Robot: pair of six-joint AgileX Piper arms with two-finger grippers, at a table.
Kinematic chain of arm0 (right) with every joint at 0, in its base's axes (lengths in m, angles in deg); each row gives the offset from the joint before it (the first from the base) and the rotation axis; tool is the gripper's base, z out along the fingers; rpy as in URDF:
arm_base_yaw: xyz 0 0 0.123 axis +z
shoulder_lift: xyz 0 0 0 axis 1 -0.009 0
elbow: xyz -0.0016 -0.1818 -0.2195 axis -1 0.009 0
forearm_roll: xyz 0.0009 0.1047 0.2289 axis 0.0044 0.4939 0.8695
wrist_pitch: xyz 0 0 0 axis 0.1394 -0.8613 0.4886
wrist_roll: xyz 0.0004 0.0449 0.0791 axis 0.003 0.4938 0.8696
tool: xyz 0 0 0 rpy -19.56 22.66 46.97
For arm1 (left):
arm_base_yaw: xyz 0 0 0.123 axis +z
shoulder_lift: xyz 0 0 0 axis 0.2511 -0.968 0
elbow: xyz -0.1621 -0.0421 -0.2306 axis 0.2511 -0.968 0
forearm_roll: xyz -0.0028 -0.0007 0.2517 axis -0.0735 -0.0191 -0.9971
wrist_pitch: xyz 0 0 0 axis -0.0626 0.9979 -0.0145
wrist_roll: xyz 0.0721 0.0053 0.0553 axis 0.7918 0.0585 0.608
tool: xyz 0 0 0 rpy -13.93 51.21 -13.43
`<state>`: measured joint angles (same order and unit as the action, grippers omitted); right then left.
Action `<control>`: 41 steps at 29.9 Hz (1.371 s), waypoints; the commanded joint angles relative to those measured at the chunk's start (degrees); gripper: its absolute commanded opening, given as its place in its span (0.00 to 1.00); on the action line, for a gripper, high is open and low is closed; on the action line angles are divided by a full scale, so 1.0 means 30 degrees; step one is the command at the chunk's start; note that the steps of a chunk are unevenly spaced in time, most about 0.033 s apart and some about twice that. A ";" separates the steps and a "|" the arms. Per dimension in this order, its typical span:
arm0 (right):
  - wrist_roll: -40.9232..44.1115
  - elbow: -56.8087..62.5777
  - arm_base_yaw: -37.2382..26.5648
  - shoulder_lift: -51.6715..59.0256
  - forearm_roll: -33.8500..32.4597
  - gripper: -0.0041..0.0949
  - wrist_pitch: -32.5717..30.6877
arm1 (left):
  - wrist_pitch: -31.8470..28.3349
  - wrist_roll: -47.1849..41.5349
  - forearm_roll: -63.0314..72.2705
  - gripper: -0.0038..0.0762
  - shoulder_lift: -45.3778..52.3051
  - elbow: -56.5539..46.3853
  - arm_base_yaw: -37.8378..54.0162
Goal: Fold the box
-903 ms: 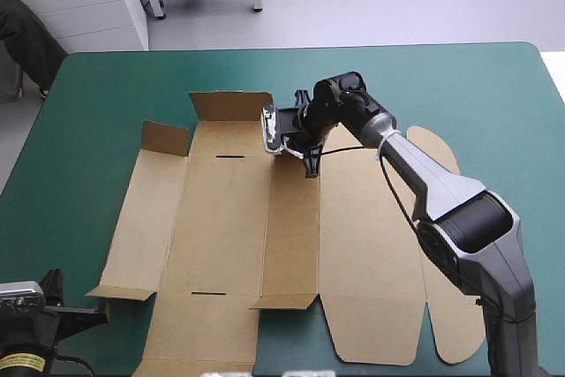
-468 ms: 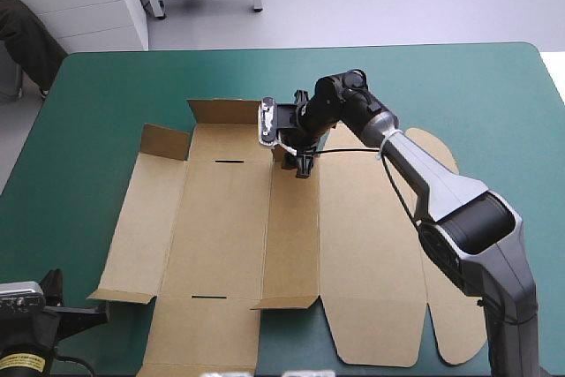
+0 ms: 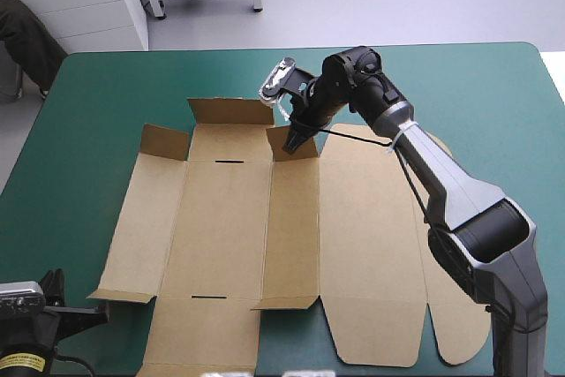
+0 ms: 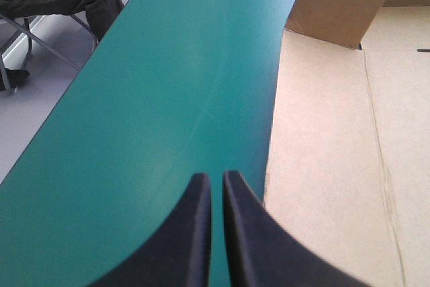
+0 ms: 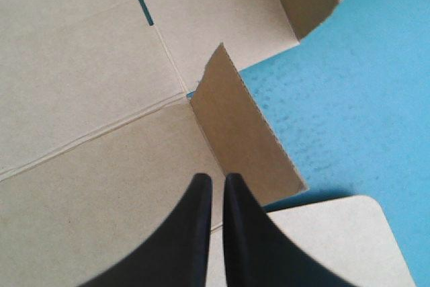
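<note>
Box (image 3: pixel 221 218) flat; right tool (image 3: pixel 294 140) at raised flap (image 5: pixel 242 132).

Upright flaps (image 3: pixel 231 110) line box (image 3: pixel 353 245) far edge; teal-green cover (image 3: pixel 459 86) beyond open.

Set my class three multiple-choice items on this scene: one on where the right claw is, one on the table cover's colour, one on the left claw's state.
1. Where is the right claw?
A. at the table's near-left corner
B. at the box's far edge, by a raised flap
C. beyond the table's right edge

2. What colour is the table cover?
A. red
B. white
C. teal-green

3. How is the left claw?
A. shut, empty
B. wide open
C. shut on the box

Key: 1 B, the right wrist view shows the flap standing just ahead of it; 2 C, the high view shows it around the box; 3 A, its fingers meet over bare cover beside the box.
</note>
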<state>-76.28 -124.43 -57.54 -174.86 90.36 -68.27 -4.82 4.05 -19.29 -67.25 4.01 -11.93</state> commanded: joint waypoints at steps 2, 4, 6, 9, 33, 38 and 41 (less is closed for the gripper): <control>0.2946 -0.1100 -0.0058 0.1470 -0.0864 0.04 -0.0279 | -0.1323 -0.0100 -0.0106 0.25 -0.0277 0.0650 -0.0068; 0.3866 -0.1100 -0.0099 0.1612 -0.0986 0.04 -0.0518 | -0.1323 -0.0100 -0.0151 0.38 -0.0277 0.0650 -0.0068; 0.5029 -0.1100 -0.0179 0.1844 -0.0986 0.04 -0.0602 | -0.1323 -0.0404 -0.0260 0.52 -0.0277 0.0650 -0.0068; 0.6586 -0.1100 -0.0444 0.2373 -0.0785 0.04 -0.0634 | -0.1323 -0.0405 -0.0314 0.72 -0.0277 0.0650 -0.0068; 0.9803 1.0151 -0.2017 1.3065 -0.2940 0.04 0.2435 | -0.1447 0.2074 0.0625 0.75 -0.3931 0.5381 -0.0068; 1.0325 1.4709 -0.2017 1.7246 -0.3383 0.04 0.3779 | -0.1054 0.3683 0.0738 0.73 -0.8272 0.8233 -0.0068; 1.0369 1.6523 -0.2017 1.9358 -0.3383 0.04 0.3854 | -0.1263 0.4216 0.1288 0.72 -1.0365 0.9125 -0.0068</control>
<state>-45.41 -77.53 -63.32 -123.38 80.95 -60.43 -4.76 15.23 -16.77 -93.15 27.69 -11.93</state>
